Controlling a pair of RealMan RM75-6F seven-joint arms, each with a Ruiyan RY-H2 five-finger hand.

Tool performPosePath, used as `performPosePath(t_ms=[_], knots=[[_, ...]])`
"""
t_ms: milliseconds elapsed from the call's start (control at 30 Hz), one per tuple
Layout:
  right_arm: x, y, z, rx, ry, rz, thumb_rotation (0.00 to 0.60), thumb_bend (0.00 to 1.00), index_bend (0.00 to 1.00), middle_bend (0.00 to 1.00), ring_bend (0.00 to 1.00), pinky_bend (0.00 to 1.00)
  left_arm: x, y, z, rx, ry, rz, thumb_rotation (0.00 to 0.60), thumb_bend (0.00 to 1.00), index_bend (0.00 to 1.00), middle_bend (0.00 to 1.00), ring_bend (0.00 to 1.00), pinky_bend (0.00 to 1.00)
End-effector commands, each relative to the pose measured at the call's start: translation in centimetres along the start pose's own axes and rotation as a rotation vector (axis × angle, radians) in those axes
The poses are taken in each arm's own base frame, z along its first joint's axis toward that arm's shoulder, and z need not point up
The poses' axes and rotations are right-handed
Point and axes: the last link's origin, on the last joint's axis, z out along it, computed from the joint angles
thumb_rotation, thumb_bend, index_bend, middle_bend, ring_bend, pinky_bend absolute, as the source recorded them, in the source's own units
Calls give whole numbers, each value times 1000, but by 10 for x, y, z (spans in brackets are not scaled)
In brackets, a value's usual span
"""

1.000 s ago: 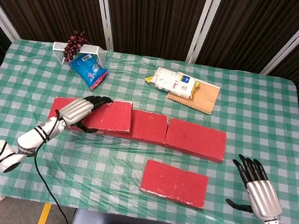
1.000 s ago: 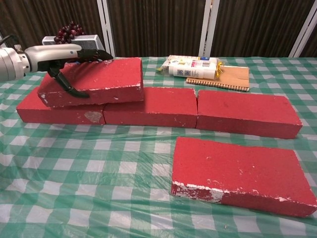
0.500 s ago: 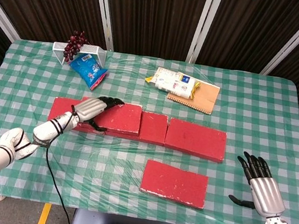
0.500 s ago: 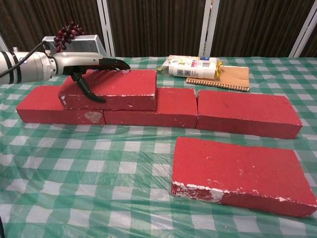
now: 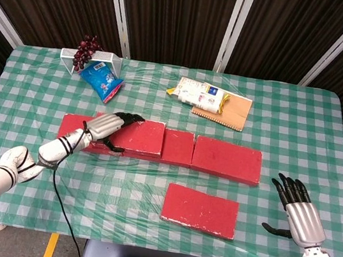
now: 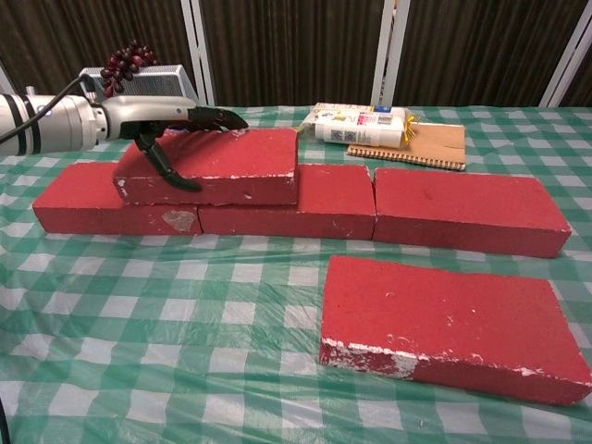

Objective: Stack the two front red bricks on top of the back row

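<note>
At the left of the frame my left hand (image 6: 153, 125) grips a red brick (image 6: 215, 165) lying across the back row (image 6: 467, 211), the second brick (image 6: 444, 319) waits in front, my right hand (image 5: 295, 208) hangs spread, and a careless release could skew the stack.

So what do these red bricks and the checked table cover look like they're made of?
The stacked brick under the left robot hand and the front brick look like matte, painted foam or light block. White shows where the red has chipped at edges and corners, so probably not fired clay. The table cover looks like thin glossy plastic, with wrinkles and sheen.
</note>
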Motion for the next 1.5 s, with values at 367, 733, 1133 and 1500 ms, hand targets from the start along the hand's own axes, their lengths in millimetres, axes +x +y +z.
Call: performPosePath(t_ms=[367,733,1133,1500], knots=[[1,1,0,-1,2,1,543,99,0,0,0,0,2,3,-1,16,4,45,600,288,0,411,386,626],[-1,0,1,3,-7,-5,543,98,0,0,0,0,3,8,-6,14,-6,46,600,287,0,411,386,617],[-2,0,2,1,-10,-7,544,98,0,0,0,0,3,3,-8,44,-2,33,600,286,0,411,358,454],[0,-1,0,7,-1,-4,543,98,0,0,0,0,2,5,-11,59,-19,31,600,283,0,409,305,325]])
